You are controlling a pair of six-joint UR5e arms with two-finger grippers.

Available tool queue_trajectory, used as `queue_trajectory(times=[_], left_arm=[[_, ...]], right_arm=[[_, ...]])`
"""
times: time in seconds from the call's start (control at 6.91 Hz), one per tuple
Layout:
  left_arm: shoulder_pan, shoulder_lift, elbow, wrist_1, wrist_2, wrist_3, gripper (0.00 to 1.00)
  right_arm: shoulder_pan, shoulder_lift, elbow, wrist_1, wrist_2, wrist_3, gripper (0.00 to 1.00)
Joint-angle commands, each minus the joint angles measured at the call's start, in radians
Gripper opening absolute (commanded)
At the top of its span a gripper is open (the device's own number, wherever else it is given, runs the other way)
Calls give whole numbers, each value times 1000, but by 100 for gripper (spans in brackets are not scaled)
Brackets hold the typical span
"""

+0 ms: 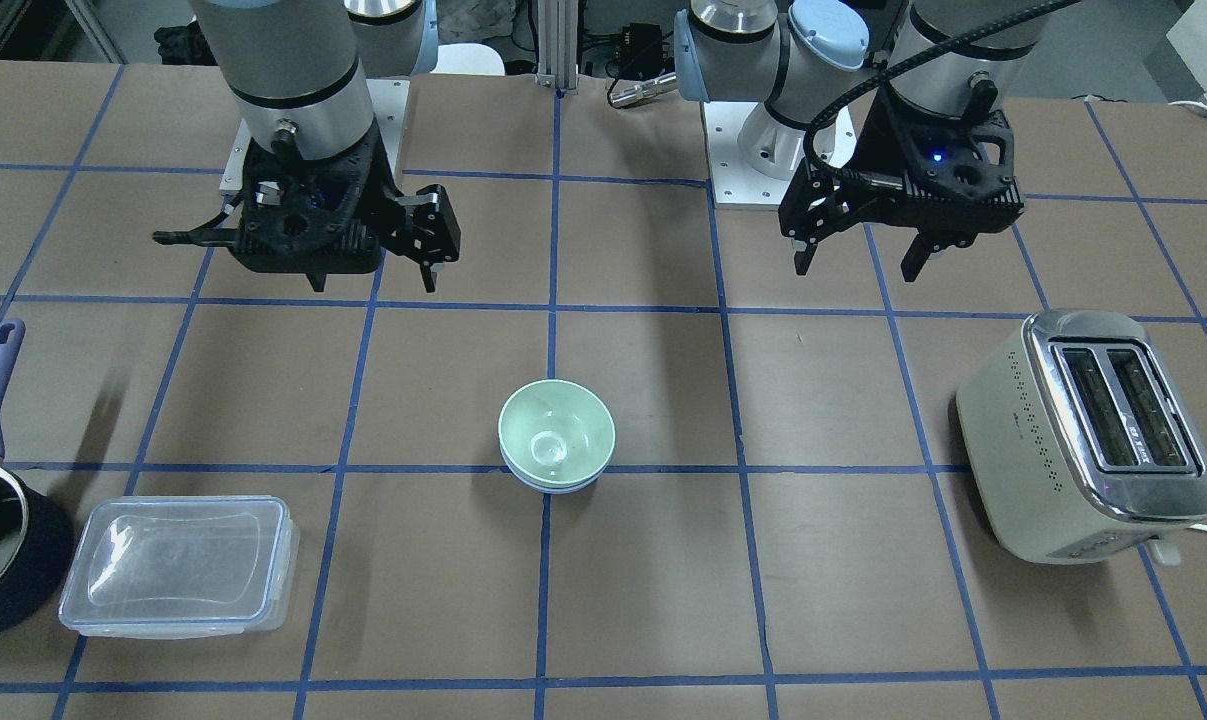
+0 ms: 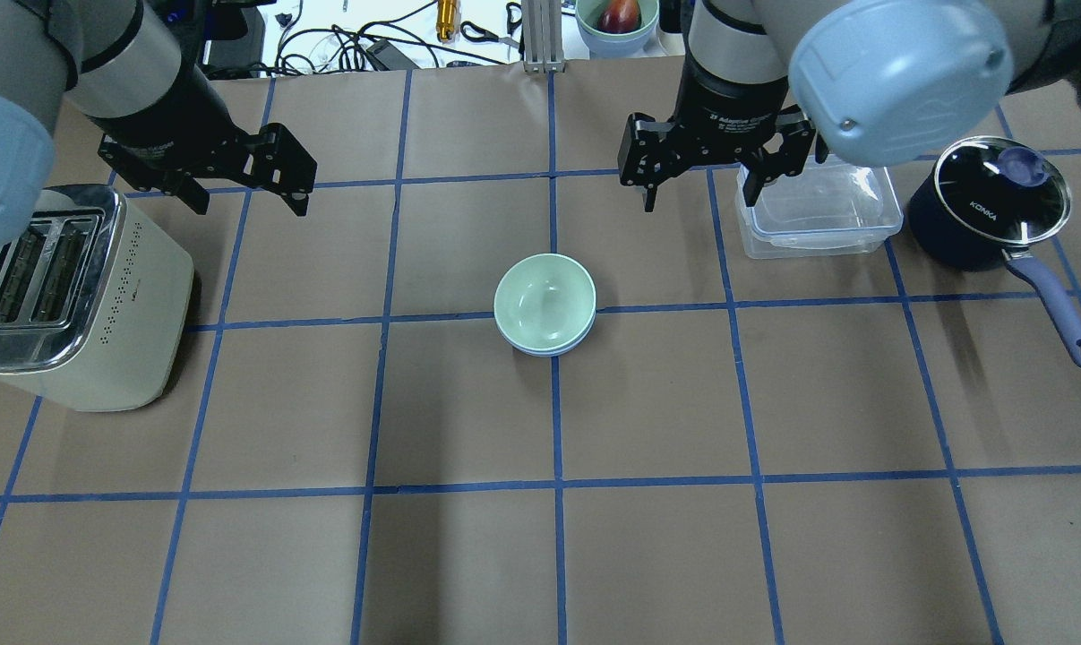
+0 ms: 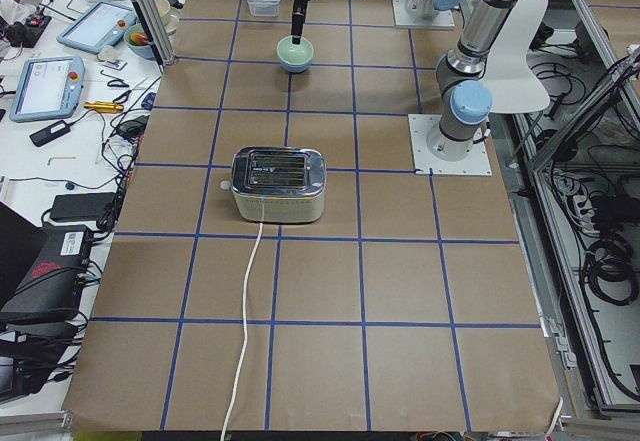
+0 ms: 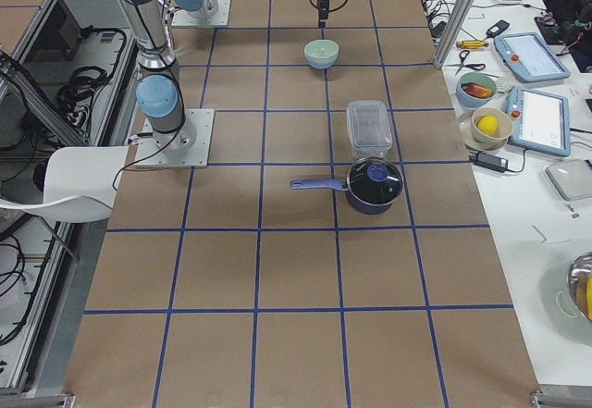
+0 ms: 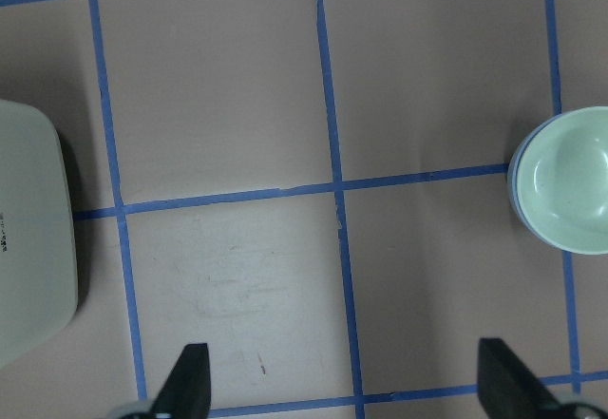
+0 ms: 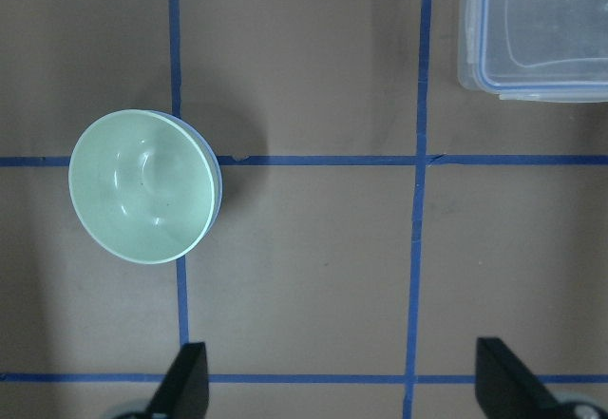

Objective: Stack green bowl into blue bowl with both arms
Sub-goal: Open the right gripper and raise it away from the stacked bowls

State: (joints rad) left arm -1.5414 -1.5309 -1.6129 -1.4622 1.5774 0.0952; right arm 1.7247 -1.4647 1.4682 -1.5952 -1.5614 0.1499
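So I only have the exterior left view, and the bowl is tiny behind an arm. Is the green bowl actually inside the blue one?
Observer: Yes. From overhead, the green bowl sits nested in the blue bowl, and only a thin blue rim shows under it.
Reviewer: Is either tool holding it?
Observer: No. The left tool is open and empty, off on the toaster side of the bowls.
Reviewer: And the right one?
Observer: The right tool is open too, hanging beside the clear box, apart from the bowls.
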Motion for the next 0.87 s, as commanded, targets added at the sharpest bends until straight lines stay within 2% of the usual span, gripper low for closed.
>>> queue_trajectory(times=[0.0,0.72], left_arm=[[-2,-3,2,0,1,-3,100],[-2,-2,-4,0,1,-3,100]], right_arm=[[-124,-5,-52,35,7,-74,100],[-145,-23,-49,40,11,-85,100]])
